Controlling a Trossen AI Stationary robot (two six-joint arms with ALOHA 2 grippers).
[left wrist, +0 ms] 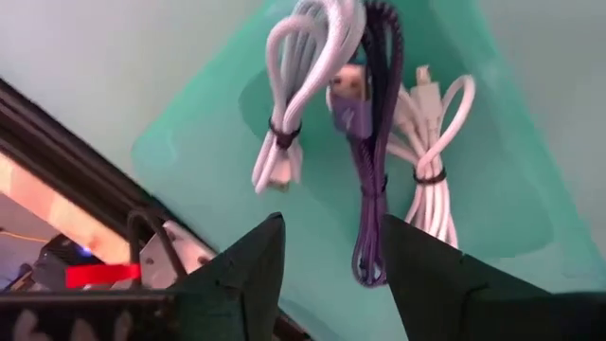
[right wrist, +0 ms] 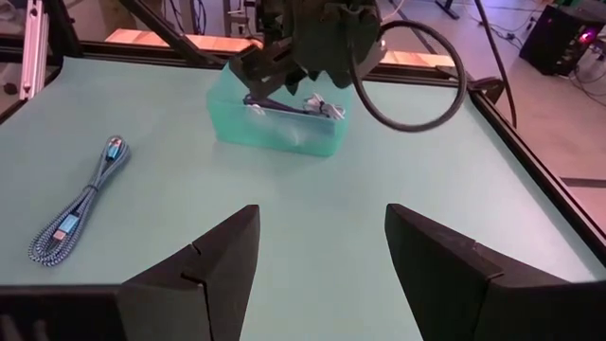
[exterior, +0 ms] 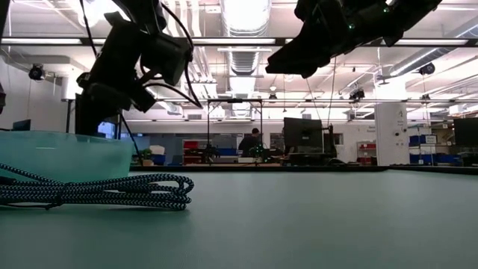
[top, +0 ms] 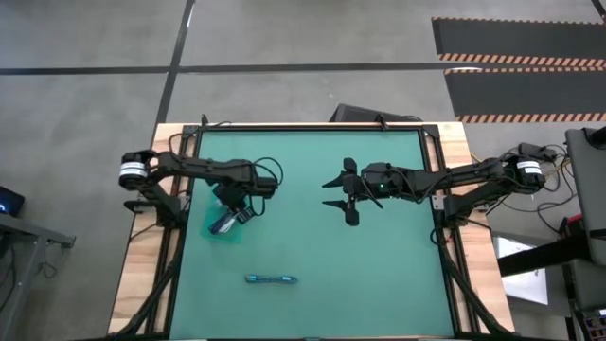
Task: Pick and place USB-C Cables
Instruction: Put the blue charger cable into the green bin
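Braided teal-blue cable bundle (exterior: 97, 190), tied into a thin loop, lies nearest the low camera on the green table mat (top: 379, 275). From above it sits alone near the table's front edge, well apart from both arms. It is the one bundle not yet in the tub, so by my reading the task is about three quarters done.

Toward the table's left edge stands the clear teal plastic tub (top: 224, 223). Inside it, the left wrist view shows three bundles side by side: a white tied cable bundle (left wrist: 289, 114), a dark braided cable bundle (left wrist: 374, 170) lying along the middle, and a second white bundle (left wrist: 431, 161) beside it. They rest loose on the tub floor, touching nothing of the robot.

Directly over the tub hangs the left gripper (left wrist: 327, 251), its fingers spread with nothing between them; the dark bundle lies just beyond the tips, which suggests a drop just made, hence the position above the opening.

Near the table's middle, the right gripper (top: 341, 192) hovers with its fingers wide apart and empty, facing the tub. It seems to be waiting, clear of the left arm's work and no nearer the remaining cable.
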